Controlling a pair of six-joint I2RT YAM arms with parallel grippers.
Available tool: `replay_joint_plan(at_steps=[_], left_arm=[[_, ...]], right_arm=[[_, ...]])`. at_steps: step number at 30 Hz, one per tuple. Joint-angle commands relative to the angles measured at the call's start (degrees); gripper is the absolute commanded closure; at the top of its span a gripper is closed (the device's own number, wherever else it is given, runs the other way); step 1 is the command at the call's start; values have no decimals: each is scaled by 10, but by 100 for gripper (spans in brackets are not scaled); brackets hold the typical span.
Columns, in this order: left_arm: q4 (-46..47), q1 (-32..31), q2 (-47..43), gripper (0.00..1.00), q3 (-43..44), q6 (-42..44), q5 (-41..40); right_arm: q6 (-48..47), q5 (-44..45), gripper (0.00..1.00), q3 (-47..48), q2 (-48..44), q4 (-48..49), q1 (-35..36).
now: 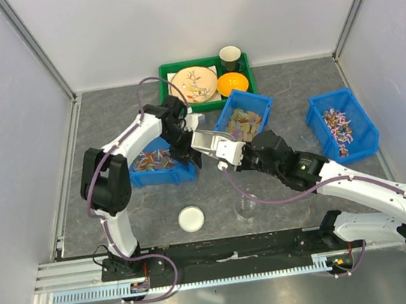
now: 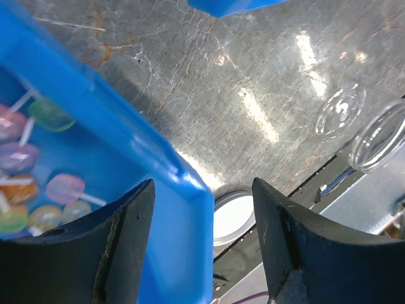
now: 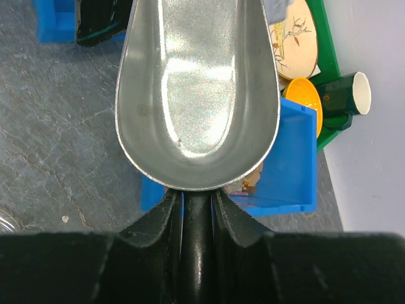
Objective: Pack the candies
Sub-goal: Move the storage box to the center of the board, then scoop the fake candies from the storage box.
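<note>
Inside the blue plastic bin (image 1: 162, 171) at left lie the bright wrapped candies (image 1: 151, 160). Left tool (image 2: 201, 244) straddles that bin's corner, released. Right tool (image 3: 197, 218) is clenched on the shiny metal scoop (image 3: 197, 95), empty, above the grey table (image 1: 270, 89).

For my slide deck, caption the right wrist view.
Right hand shut on an empty metal scoop above a blue bin.

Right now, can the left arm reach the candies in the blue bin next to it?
Probably yes: the left gripper hangs open at the blue bin's edge, candies uncovered beside it.
</note>
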Motion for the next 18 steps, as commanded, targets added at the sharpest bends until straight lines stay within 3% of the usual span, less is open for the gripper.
replay_joint_plan(at_steps=[1, 7, 11, 18], left_arm=[[22, 6, -101, 30, 22, 21, -16], [46, 26, -175, 28, 9, 9, -109], [64, 89, -194, 27, -20, -18, -208], [76, 229, -196, 28, -55, -26, -197]], right_arm=[[-3, 11, 100, -2, -10, 48, -3], [-3, 14, 100, -3, -10, 50, -3], [-2, 12, 100, -3, -8, 50, -4], [-2, 13, 100, -3, -8, 50, -4]])
